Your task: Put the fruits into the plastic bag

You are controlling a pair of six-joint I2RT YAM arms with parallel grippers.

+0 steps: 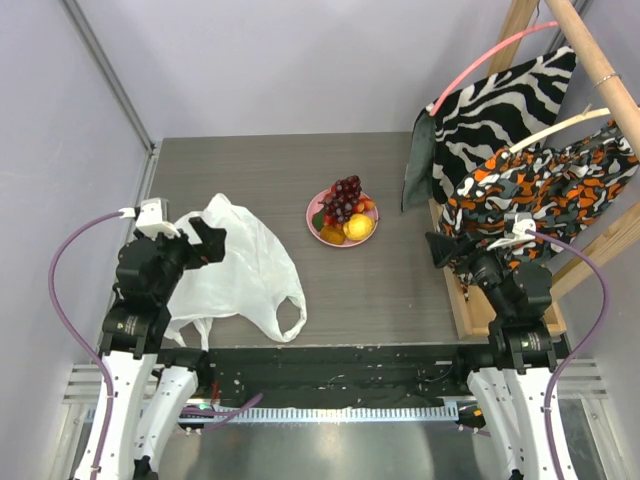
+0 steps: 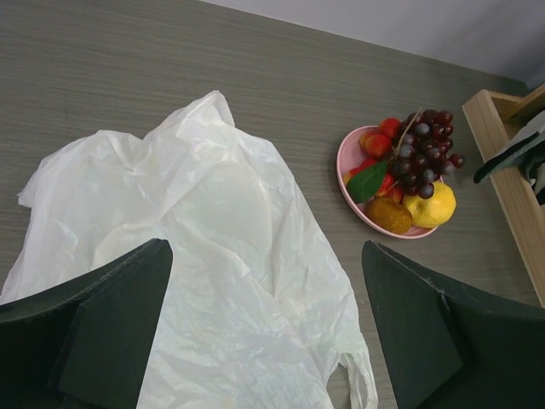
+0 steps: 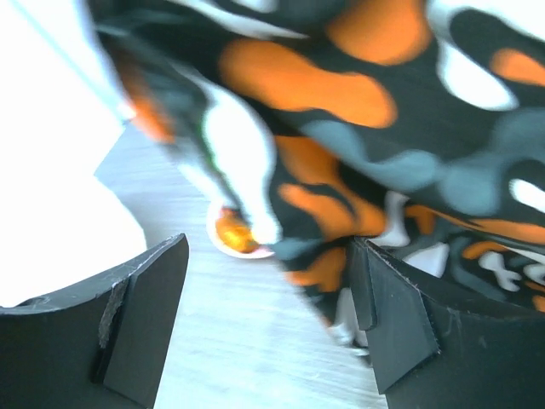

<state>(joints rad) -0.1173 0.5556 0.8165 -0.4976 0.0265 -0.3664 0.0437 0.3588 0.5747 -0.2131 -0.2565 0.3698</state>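
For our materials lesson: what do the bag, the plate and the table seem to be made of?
Bag: thin plastic film, translucent white, slightly glossy; it lies crumpled with fine creases. Plate: smooth pink, perhaps plastic or glazed ceramic; the look leaves it open. Table: matte grey wood grain, possibly laminate; fine parallel streaks.

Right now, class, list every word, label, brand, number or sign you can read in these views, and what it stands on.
None: no text is readable in any view. The plastic bag is plain white, the pink plate unmarked, and the zebra-striped cloth and orange-patched cloth carry only patterns.
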